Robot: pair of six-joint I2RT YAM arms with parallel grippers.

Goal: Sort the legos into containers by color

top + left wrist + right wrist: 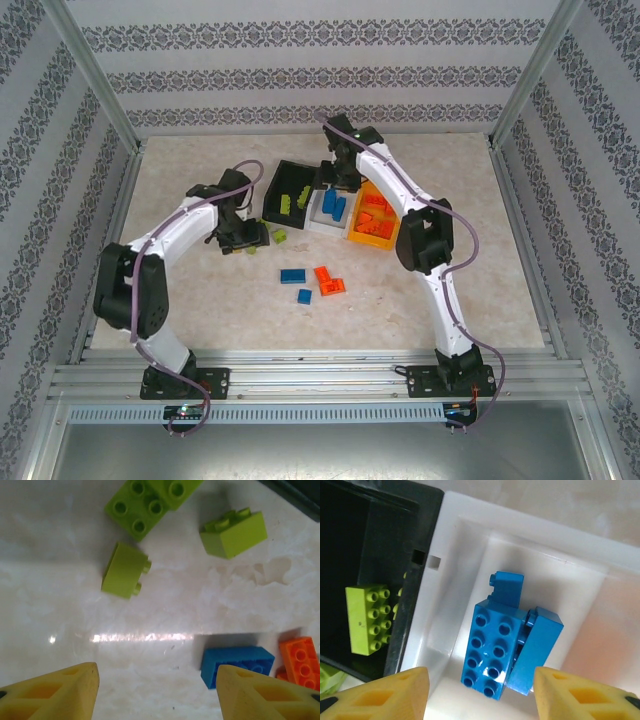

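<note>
Three joined bins stand at the table's middle back: black, white and orange-yellow. My right gripper hangs open over the white bin, empty. Below it lie three blue bricks, a long one, one on its side and a small one. A lime brick lies in the black bin. My left gripper is open and empty just above the table. Four lime bricks lie beyond it, and a blue brick sits by its right fingertip.
Loose on the table in front of the bins are a blue brick, a smaller blue one and orange-red bricks. Orange-red bricks fill the orange-yellow bin. Metal frame rails edge the table along the front.
</note>
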